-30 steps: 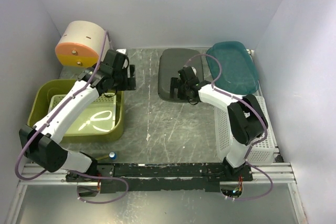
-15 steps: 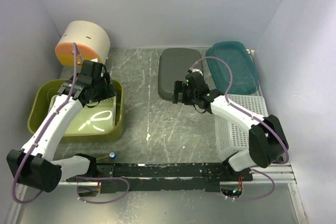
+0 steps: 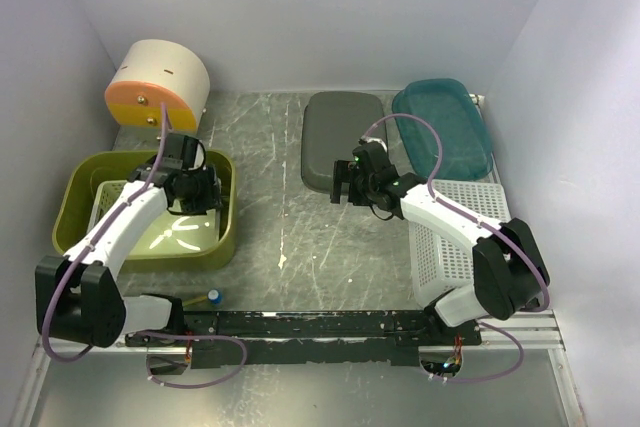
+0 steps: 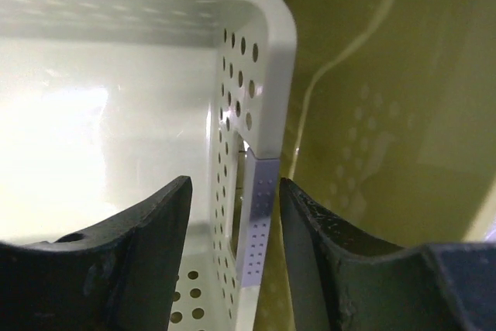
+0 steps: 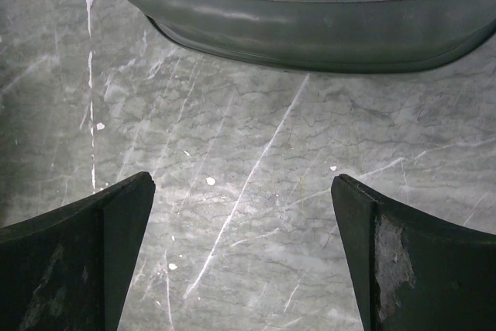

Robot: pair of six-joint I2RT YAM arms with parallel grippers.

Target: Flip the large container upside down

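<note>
Soft, even light falls from overhead; shadows are faint. Bright streaks glare on the glossy floor of the pale tray (image 4: 279, 75), which washes out close up, and counter (image 5: 256, 176) scratches look sharp.

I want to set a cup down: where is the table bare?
The widest bare stretch of table lies between the large container and the white perforated basket, in front of the grey tub. Crowded: the back row and right side, with the teal bin and right gripper.

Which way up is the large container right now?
Upright: the large container shows its open inside from above, with a pale perforated tray in it.
</note>
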